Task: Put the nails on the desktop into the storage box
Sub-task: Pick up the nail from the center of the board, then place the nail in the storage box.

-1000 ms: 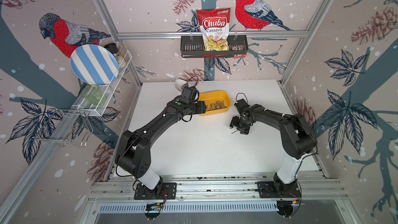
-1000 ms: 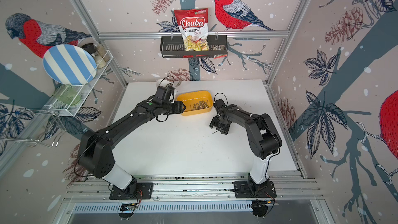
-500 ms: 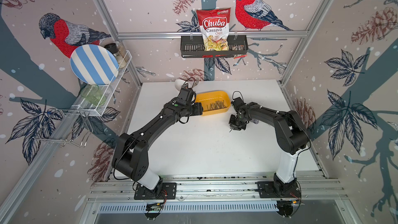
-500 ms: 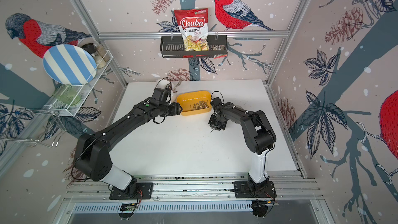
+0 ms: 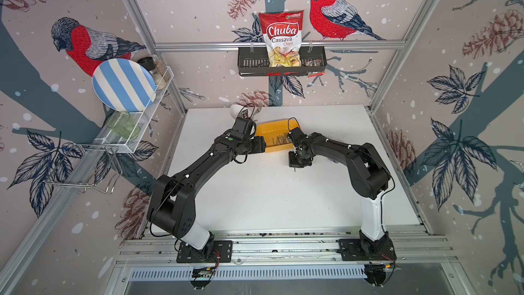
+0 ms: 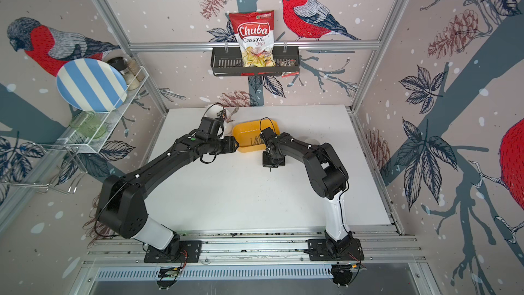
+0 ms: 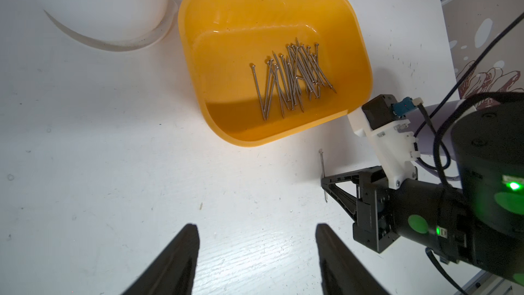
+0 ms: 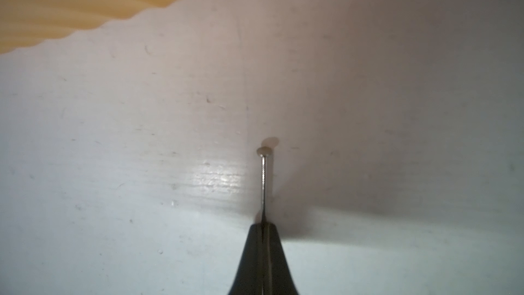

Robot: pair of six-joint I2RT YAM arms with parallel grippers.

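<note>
White desktop (image 5: 255, 194), faintly scuffed; at its far left a white cup (image 7: 107, 1), standing just beside the storage box (image 7: 215, 24). Left gripper (image 7: 255, 227): jaws spread wide, nothing between them, hovering over bare desktop near the box. Storage box: yellow plastic, rounded corners, resting on the desktop; holds the nails (image 7: 292, 80), a loose crossed heap on its floor, toward the right. Right gripper (image 8: 263, 224): fingertips pressed together, pinching one nail (image 8: 264, 183) at mid-shaft, head toward the box; held low over the desktop just outside the box's rim; contact with the surface not discernible.
</note>
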